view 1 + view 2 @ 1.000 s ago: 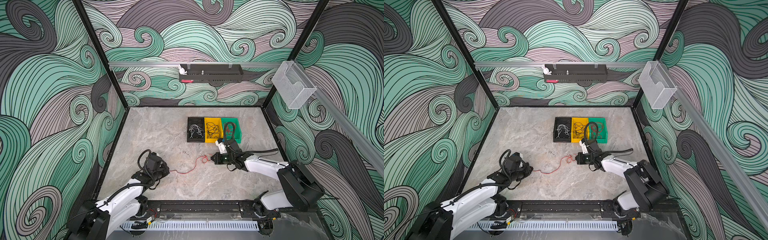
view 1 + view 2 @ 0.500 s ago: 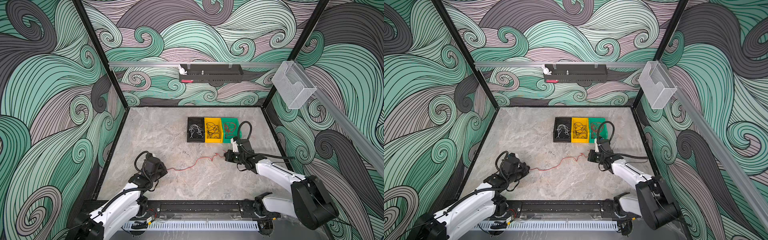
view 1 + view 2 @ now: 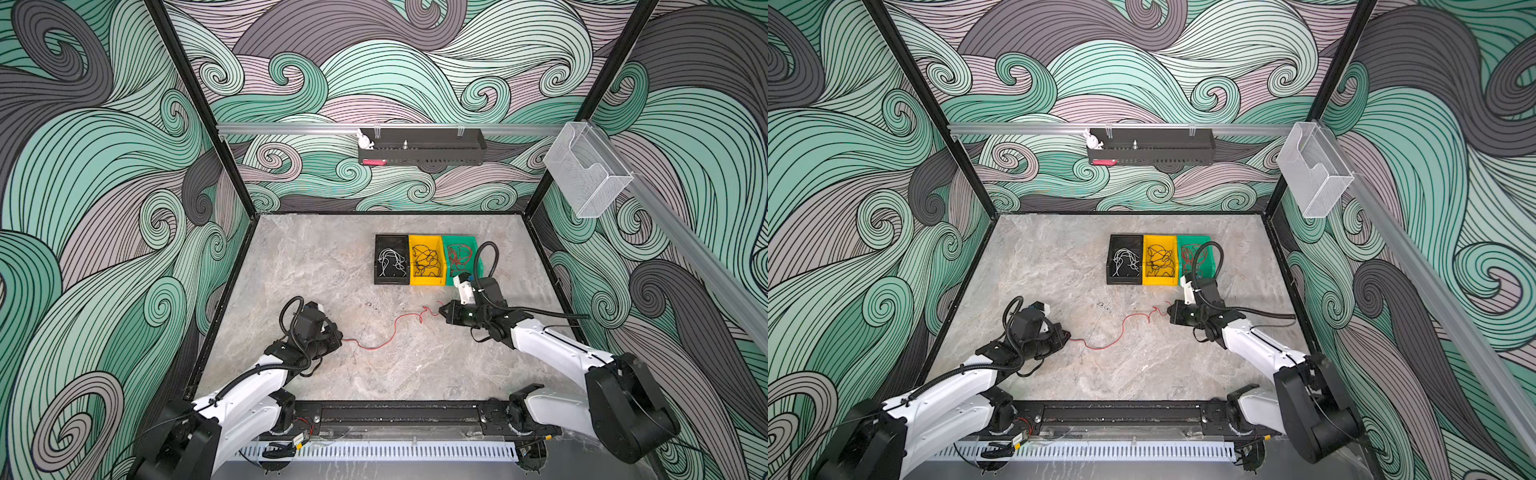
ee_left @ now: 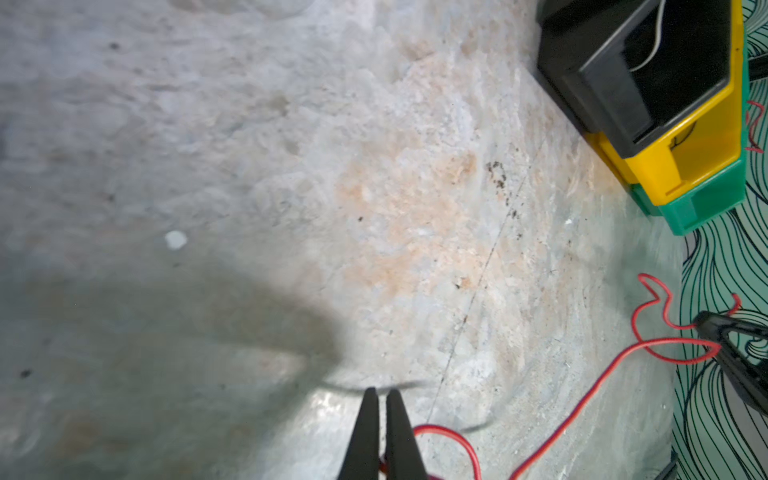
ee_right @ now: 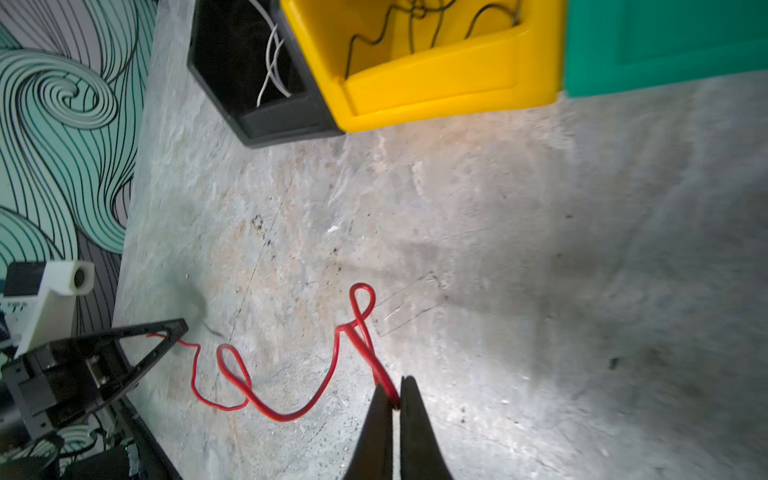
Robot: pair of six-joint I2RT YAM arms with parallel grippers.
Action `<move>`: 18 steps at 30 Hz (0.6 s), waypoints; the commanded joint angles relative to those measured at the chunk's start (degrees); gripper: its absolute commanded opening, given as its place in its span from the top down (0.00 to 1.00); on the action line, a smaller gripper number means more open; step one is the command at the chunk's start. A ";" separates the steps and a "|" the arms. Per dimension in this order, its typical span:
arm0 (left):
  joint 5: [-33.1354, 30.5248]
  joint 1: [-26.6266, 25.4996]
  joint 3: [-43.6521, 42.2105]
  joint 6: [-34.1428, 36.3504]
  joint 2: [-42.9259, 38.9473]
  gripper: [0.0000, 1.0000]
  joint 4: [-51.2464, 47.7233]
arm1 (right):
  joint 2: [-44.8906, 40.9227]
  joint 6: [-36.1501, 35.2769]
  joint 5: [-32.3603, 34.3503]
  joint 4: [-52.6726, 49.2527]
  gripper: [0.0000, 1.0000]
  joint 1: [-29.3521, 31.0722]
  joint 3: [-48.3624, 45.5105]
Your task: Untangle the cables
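One red cable lies in loose waves on the table between my two grippers. My left gripper is shut on its left end, and the red wire shows pinched between the fingers in the left wrist view. My right gripper is shut on the cable's right end, where a small loop stands just ahead of the tips. More cables lie sorted in bins behind: white ones, black ones and red ones.
Three bins stand in a row at the back of the table: black, yellow and green, the green one just behind my right wrist. A black shelf and a clear holder hang on the walls.
The right gripper pulled the cable's end to the right, then came back a little to the left. The left gripper shifted slightly right. The cable now hangs slacker than half a second ago.
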 commanded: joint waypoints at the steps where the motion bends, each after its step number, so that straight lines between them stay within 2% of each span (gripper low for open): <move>1: 2.88 -2.04 3.46 2.15 2.20 1.00 4.16 | 1.85 -0.27 -0.89 1.35 0.93 3.86 2.25; 11: 2.17 -7.65 7.17 0.92 9.31 1.00 7.97 | 8.78 1.95 0.41 4.60 0.91 11.81 4.76; 15: 2.21 -8.83 8.16 1.11 10.30 1.00 8.07 | 9.01 1.28 2.34 2.58 0.71 12.11 5.27; 18: 2.29 -9.55 8.80 1.45 10.78 1.00 8.06 | 7.19 0.45 5.23 0.07 0.61 11.97 5.39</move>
